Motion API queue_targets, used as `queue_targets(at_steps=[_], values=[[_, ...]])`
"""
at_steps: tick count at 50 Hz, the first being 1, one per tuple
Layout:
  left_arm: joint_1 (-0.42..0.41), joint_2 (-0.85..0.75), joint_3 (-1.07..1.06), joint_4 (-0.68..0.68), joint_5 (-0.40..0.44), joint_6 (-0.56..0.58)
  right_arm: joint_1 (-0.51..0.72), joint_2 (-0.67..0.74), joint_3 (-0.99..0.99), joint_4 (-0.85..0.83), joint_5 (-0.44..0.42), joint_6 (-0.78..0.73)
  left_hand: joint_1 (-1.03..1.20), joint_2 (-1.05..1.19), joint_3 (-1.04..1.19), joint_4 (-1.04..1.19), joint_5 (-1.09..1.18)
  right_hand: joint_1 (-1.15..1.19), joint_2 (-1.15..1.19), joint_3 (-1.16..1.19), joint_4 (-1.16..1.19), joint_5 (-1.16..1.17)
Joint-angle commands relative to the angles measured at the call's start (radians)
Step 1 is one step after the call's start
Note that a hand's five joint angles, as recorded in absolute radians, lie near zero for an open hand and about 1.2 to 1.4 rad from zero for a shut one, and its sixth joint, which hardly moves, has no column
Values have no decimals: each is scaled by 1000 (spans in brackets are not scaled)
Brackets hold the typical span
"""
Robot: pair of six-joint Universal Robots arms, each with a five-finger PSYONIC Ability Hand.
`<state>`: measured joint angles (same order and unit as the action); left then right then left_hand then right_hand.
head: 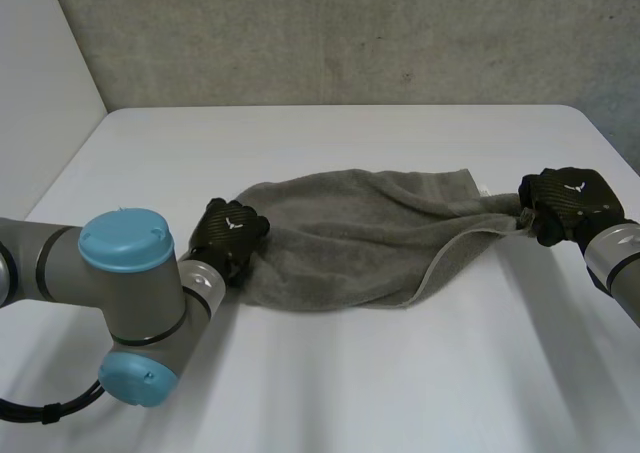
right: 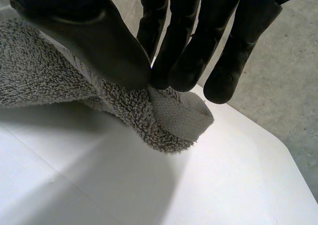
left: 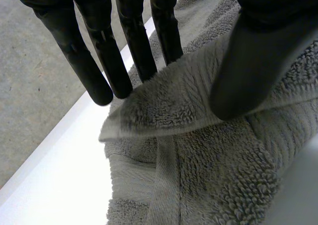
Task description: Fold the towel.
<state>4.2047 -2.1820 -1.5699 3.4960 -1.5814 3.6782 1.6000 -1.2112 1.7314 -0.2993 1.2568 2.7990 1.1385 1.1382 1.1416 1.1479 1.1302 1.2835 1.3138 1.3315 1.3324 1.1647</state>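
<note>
The rumpled grey terry towel (head: 350,238) lay on the white table (head: 330,393), black left hand (head: 228,231) and black right hand (head: 565,201) each pinching an end corner; either shallow pinch looked liable to slip under tension

Head view: the right hand (head: 572,205) covered the towel (head: 350,238) end; the right arm (head: 615,263) was cut off at the edge.

White counter (head: 400,393); bears a single grey towel (head: 350,238) (rumpled, drawn out sideways) across its middle.
</note>
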Motion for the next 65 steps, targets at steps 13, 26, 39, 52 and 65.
queue_targets(at_steps=[13,26,39,52,65], values=[[55,278,30,-127,-11,-36,8,-252,-143,213,-8,2,258,258,255,248,92,113,82,65,64,57],[64,516,304,-460,-11,-159,24,-283,-622,713,7,-165,258,258,255,248,92,113,82,65,64,57],[160,215,637,-847,-15,-145,175,36,-785,907,180,-423,258,258,255,248,92,113,82,65,64,57],[163,-209,1025,-993,-52,-21,287,408,-1053,861,274,-507,258,258,255,248,92,113,82,65,64,57],[150,-239,1553,-488,-65,-382,345,376,-1273,146,340,-354,258,258,255,248,92,113,82,65,64,57]])
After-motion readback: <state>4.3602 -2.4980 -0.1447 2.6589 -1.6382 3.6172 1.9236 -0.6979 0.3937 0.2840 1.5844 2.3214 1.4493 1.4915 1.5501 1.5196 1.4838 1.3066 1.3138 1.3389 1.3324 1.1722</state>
